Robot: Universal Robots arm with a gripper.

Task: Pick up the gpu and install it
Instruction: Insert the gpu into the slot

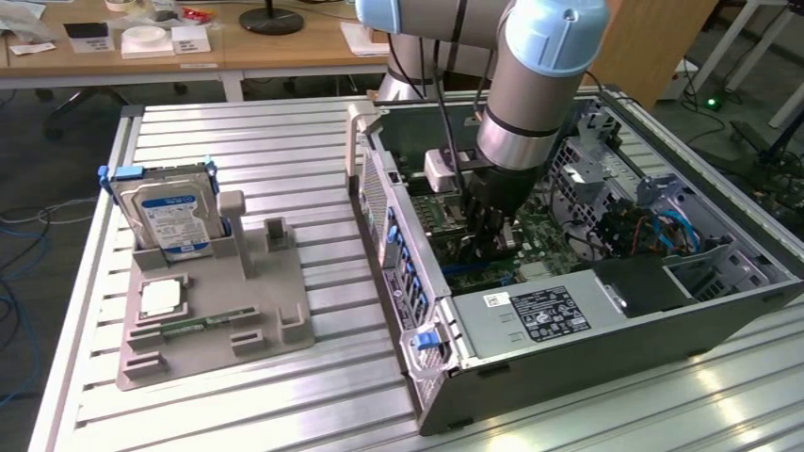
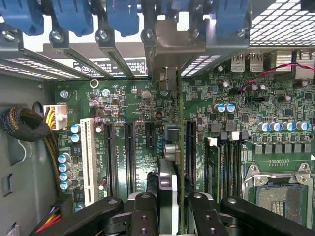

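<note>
A: Down inside the open computer case, the gpu stands on edge between the gripper fingers, seen edge-on in the wrist view, its metal bracket end reaching toward the rear slot covers.

B: Is it actually gripped?

A: Yes, the two black fingers press on either side of the card, clenched on it. Below it lies the green motherboard, with black expansion slots and one white slot farther off to the left in the wrist view.

B: And outside the case?

A: On the exterior view's left, a grey holder tray sits on the slatted table, carrying a silver hard drive with a blue label and a small green memory stick. The arm reaches down into the case.
</note>
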